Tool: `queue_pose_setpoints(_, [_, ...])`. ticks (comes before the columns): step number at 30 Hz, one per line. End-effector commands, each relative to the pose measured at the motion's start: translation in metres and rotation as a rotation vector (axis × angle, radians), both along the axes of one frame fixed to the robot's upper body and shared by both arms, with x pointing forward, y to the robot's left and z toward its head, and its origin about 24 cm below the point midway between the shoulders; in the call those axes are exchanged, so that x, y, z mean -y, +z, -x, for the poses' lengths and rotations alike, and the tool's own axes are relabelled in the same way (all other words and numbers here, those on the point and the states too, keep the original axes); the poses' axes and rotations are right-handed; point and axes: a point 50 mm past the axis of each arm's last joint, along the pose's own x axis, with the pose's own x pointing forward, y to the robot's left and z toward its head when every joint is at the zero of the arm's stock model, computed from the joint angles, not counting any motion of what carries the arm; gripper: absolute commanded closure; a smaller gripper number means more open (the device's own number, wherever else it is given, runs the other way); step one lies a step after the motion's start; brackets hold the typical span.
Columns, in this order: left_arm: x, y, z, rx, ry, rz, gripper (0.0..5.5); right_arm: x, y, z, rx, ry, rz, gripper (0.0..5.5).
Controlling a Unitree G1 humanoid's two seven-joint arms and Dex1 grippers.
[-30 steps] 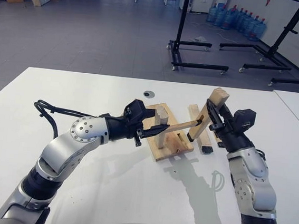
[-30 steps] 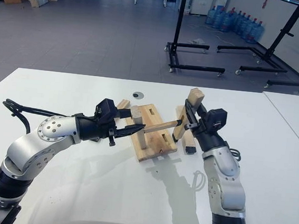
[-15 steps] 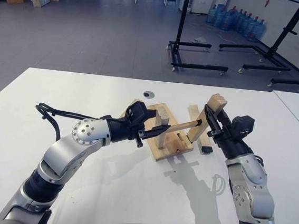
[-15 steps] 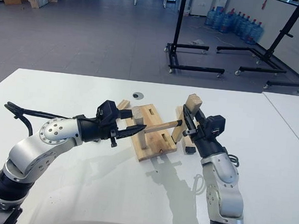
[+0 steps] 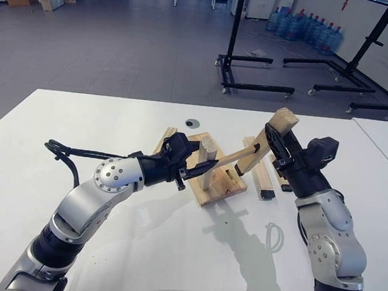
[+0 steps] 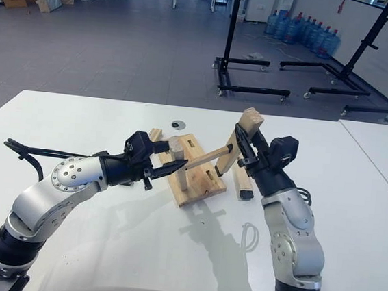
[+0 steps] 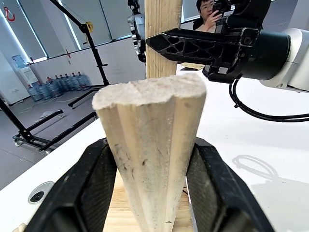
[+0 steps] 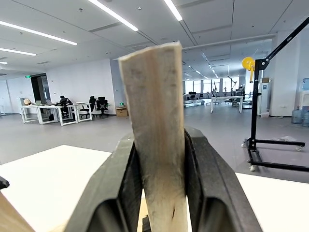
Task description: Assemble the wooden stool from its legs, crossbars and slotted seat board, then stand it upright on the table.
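**Left eye view:** A white table (image 5: 114, 120). The black two-finger L gripper (image 5: 204, 167) is clamped on a short pale wooden leg w/ a grooved top (image 5: 209, 149). This upright leg stands on the flat pale slotted wooden seat board (image 5: 223, 189), which lies mid-table. The R gripper (image 5: 275, 146) is clamped on a longer pale wooden leg (image 5: 283, 121), the tilted leg, whose top leans to the robot's right. A thin pale wooden crossbar (image 5: 237, 161) juts from the tilted leg. Its long axis runs down and toward the robot's left, and its free end is just beside the upright leg, near the L gripper's tips. A loose bar of pale wood (image 5: 263, 174) lies flat just right of the board.

**Right eye view:** Same layout. The crossbar's free end reaches the side of the upright leg; can't tell if it is seated or only touching.

**Left wrist view:** The black pads (image 7: 91, 179) press both sides of the grooved leg end. The tilted leg and R gripper are beyond it.

**Right wrist view:** The black fingers (image 8: 120, 188) squeeze the tilted leg from both sides, its end sticking out past them.

**Judgement:** The next move prob. turns on lining the crossbar's tip w/ the upright leg's side. The R arm carries the bar in from the right, and the L arm, nearer the joint, steadies the leg.
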Motion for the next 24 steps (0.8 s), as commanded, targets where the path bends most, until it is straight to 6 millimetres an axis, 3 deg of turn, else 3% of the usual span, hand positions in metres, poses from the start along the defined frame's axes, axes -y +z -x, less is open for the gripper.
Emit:
queue_pose_setpoints(1, [-0.004, -0.026, -0.003, -0.100, 0.037, -0.114, 3.48, -0.010, -0.003, -0.005, -0.106, 0.153, -0.147, 4.50])
queue_pose_setpoints(5, [-0.004, -0.024, -0.003, -0.098, 0.034, -0.112, 3.48, -0.005, -0.013, -0.009, -0.192, 0.191, -0.130, 4.50])
queue_pose_setpoints(11, [-0.005, -0.021, -0.006, -0.090, 0.025, -0.121, 3.48, 0.003, -0.034, -0.018, -0.293, 0.229, 0.040, 4.50])
queue_pose_setpoints(17, [-0.007, -0.022, -0.007, -0.087, 0.030, -0.130, 3.48, 0.006, -0.019, -0.024, -0.303, 0.234, 0.066, 4.50])
queue_pose_setpoints(24, [-0.004, -0.023, -0.007, -0.081, 0.022, -0.139, 3.48, -0.001, -0.059, -0.016, -0.621, 0.245, 0.234, 4.50])
